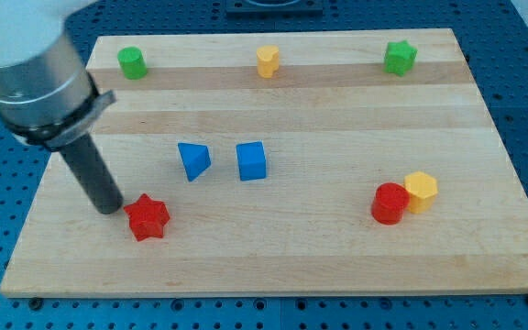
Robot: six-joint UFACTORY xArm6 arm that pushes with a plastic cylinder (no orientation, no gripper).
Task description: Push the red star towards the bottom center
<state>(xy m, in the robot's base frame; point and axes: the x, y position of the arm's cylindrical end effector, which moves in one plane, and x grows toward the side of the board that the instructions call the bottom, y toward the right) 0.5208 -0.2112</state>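
Observation:
The red star (147,217) lies on the wooden board (273,257) at the view's lower left. My tip (110,209) is just to the view's left of the red star, touching or nearly touching its left edge. The rod rises from there up and to the left to the arm's silver body at the view's top left.
A blue triangle (193,160) and a blue cube (252,160) sit mid-board. A red cylinder (390,203) touches a yellow hexagon block (421,191) at the right. A green cylinder (133,62), a yellow block (267,60) and a green star (399,57) line the top edge.

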